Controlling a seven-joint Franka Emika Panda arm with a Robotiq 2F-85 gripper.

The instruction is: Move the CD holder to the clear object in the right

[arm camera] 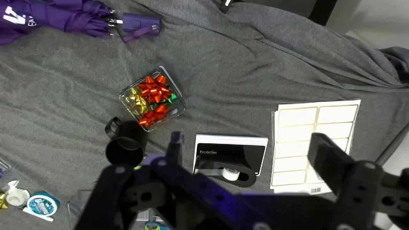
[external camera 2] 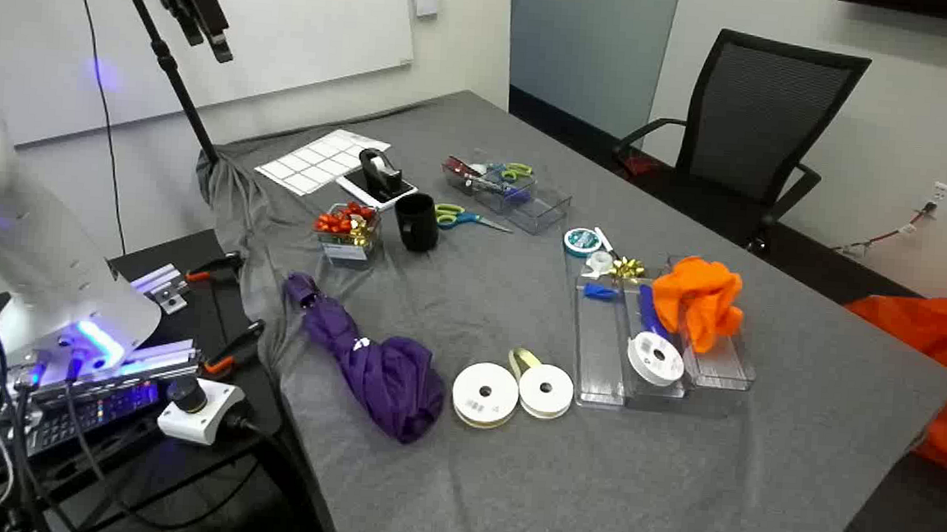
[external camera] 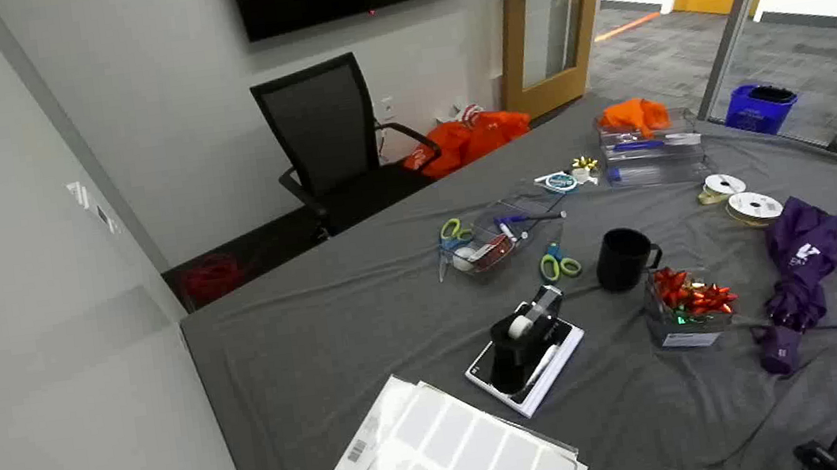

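No thing is plainly a CD holder; the disc-like things are white ribbon spools. Two spools (external camera 2: 470,389) (external camera 2: 532,389) lie on the table, and they also show in an exterior view (external camera: 756,205) (external camera: 724,185). A third spool (external camera 2: 641,354) rests on a clear compartmented tray (external camera 2: 599,368), which also shows in an exterior view (external camera: 659,175) and holds an orange cloth and blue items. My gripper (arm camera: 247,143) is open and empty, high above the table; it also shows in an exterior view (external camera 2: 209,46). Its fingers appear over a black tape dispenser (arm camera: 223,174) and label sheets (arm camera: 294,140).
A clear box of bows (external camera: 689,325), a black mug (external camera: 621,262), a purple umbrella (external camera: 805,259) and scissors (external camera: 559,264) stand or lie on the table. A clear box (external camera: 488,250) holds small items. A stand pole (external camera 2: 165,58) rises behind the table's corner.
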